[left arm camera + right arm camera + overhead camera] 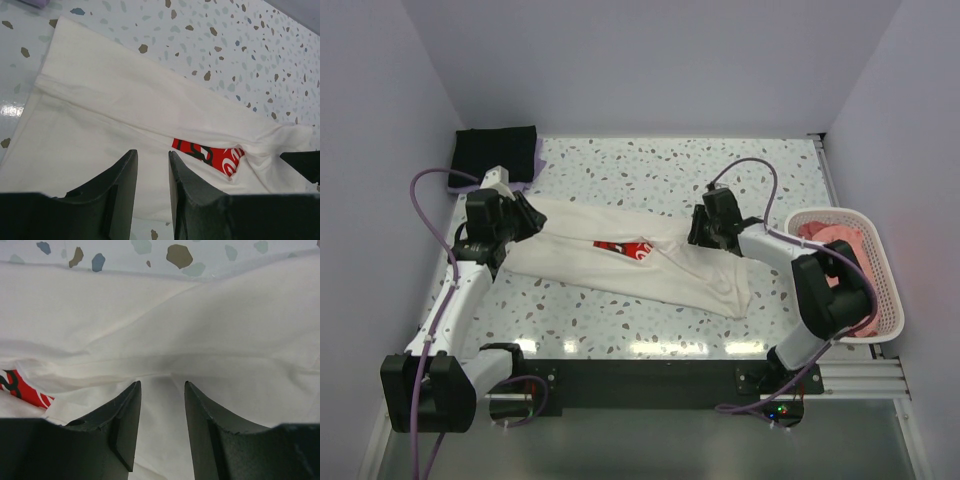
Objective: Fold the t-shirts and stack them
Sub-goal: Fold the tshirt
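The cream-white t-shirt lies stretched slantwise across the table, folded lengthwise, with a sliver of its red print showing in the fold. My left gripper is at its left end; in the left wrist view the gripper stands narrowly open over the cloth, near the print. My right gripper is at the shirt's right part; in the right wrist view it is open with cloth lying between the fingers. The black t-shirt sits folded on the lavender one at the back left.
A white slatted basket stands at the right table edge and holds the salmon-pink t-shirt. The speckled table is walled on the left, back and right. Purple cables loop from both arms.
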Robot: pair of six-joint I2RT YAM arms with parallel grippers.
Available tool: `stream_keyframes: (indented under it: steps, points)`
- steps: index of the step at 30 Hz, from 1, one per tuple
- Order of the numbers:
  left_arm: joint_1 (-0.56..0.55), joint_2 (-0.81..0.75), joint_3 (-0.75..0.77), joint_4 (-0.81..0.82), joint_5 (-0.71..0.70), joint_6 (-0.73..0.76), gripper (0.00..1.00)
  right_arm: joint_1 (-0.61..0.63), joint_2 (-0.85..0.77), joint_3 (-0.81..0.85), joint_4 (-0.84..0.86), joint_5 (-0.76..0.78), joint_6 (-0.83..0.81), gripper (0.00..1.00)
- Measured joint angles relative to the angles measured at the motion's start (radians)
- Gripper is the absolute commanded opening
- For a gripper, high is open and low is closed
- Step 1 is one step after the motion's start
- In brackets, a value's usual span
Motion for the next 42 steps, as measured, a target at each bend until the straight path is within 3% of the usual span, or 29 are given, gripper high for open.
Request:
stream_keyframes:
  steps: [10,23,42]
  points:
    - [0.000,0.000,0.000,0.000,0.006,0.000,0.36,0.000,0.082,0.000,0.016,-0.006,0.002,0.40]
    - [0.000,0.000,0.000,0.000,0.006,0.000,0.35,0.000,0.082,-0.015,0.047,-0.060,0.027,0.00]
    - [0.000,0.000,-0.006,0.002,0.007,0.000,0.35,0.047,-0.141,-0.164,0.062,-0.190,0.071,0.00]
